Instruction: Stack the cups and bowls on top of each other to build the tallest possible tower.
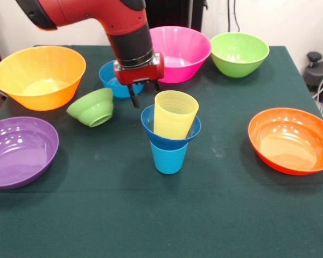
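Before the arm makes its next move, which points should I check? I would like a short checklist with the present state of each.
1. Tower upright: yellow cup leans slightly in dark blue bowl; not ok.
2. Light blue cup flat on table: ok.
3. Small green bowl graspable: tipped on its side; not ok.
4. Gripper empty: ok.
5. Small light blue bowl reachable: partly hidden behind the arm; cannot tell.

yellow cup (175,114) in dark blue bowl (170,128) – atop blue cup (168,156)

Bare cloth (226,209) in front; tower (171,134) stands mid-table, bowls ringing it.
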`<control>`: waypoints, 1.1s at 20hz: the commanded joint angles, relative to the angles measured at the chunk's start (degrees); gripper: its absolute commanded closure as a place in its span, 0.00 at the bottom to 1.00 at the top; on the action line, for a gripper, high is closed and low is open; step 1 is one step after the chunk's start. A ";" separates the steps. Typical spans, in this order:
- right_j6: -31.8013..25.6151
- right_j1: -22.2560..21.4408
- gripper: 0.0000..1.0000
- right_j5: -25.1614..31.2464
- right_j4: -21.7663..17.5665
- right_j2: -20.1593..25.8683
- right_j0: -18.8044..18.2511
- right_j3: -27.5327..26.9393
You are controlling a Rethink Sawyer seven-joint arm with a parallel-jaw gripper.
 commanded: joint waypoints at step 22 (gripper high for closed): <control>-11.64 -9.38 0.00 8.38 5.34 -1.26 -0.90 -0.98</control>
